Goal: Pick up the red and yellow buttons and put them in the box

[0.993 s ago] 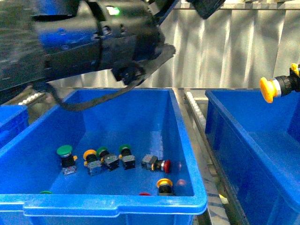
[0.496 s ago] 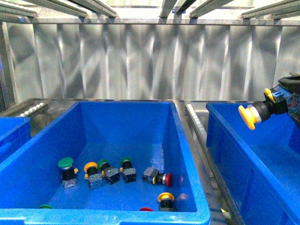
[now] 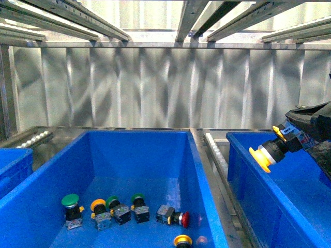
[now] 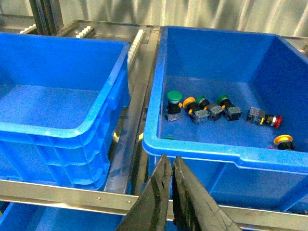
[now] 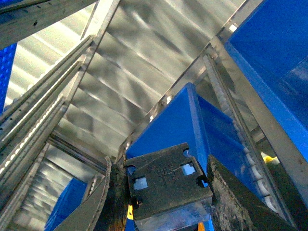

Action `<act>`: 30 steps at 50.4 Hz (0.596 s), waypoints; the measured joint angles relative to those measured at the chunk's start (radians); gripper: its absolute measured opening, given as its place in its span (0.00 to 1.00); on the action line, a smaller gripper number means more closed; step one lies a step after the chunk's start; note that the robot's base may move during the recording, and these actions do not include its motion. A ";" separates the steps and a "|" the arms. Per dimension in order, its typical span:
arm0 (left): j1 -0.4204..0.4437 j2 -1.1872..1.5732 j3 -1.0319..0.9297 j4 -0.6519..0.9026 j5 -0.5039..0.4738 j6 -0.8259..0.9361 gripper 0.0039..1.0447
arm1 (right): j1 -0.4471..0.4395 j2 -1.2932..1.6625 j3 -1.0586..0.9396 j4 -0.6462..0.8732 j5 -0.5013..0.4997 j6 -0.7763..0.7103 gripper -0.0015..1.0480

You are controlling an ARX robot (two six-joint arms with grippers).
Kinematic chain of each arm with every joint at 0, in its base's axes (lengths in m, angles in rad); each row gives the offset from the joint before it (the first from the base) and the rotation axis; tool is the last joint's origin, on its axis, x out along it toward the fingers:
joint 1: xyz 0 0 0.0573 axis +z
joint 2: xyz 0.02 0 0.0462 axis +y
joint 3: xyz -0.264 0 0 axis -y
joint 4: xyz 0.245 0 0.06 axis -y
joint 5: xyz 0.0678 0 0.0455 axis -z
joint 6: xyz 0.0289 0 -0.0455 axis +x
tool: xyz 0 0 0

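Observation:
My right gripper (image 3: 290,138) is shut on a yellow button (image 3: 265,153), whose cap points left and down above the left rim of the blue box (image 3: 253,201) at the right. In the right wrist view the button's black body (image 5: 166,180) sits clamped between the fingers (image 5: 231,199). A red button (image 3: 183,219) and two more yellow buttons (image 3: 98,205) (image 3: 182,241) lie on the floor of the middle bin (image 3: 139,155). In the left wrist view my left gripper (image 4: 169,161) is shut on nothing, just outside that bin's near rim (image 4: 202,149), with the red button (image 4: 275,121) inside.
Three green-capped switches (image 3: 70,200) (image 3: 113,200) (image 3: 137,198) lie among the buttons in the middle bin. Another blue bin (image 4: 48,96) stands beside it, nothing showing inside. Roller rails (image 3: 214,147) run between bins. A corrugated metal wall (image 3: 155,88) closes the back, with beams overhead.
The left arm that filled the upper left a second ago has left the front view. The right gripper with the yellow button has moved left and lower in the picture.

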 joint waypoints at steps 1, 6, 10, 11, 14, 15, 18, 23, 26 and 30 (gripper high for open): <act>0.000 -0.002 -0.002 0.000 0.000 0.000 0.02 | 0.002 -0.002 0.000 -0.001 0.002 -0.004 0.36; 0.000 -0.029 -0.021 -0.011 0.000 0.000 0.02 | 0.012 -0.014 0.000 -0.008 0.011 -0.026 0.36; 0.000 -0.055 -0.038 -0.021 0.000 0.000 0.02 | 0.023 -0.026 0.000 -0.011 0.018 -0.049 0.36; 0.000 -0.062 -0.041 -0.025 0.000 0.000 0.02 | 0.025 -0.028 0.000 -0.012 0.018 -0.053 0.36; 0.000 -0.079 -0.047 -0.034 0.000 0.000 0.02 | 0.028 -0.034 0.000 -0.014 0.022 -0.064 0.36; 0.000 -0.085 -0.049 -0.037 0.000 0.000 0.02 | 0.028 -0.035 0.000 -0.015 0.026 -0.068 0.36; 0.000 -0.164 -0.052 -0.137 0.000 0.000 0.02 | 0.028 -0.039 -0.001 -0.018 0.036 -0.074 0.36; 0.000 -0.248 -0.072 -0.180 0.001 0.000 0.02 | 0.026 -0.048 -0.004 -0.018 0.038 -0.082 0.36; 0.000 -0.261 -0.082 -0.181 0.000 0.000 0.02 | 0.026 -0.053 -0.005 -0.018 0.038 -0.090 0.36; 0.001 -0.264 -0.082 -0.181 0.000 0.001 0.02 | 0.026 -0.055 -0.010 -0.019 0.040 -0.108 0.36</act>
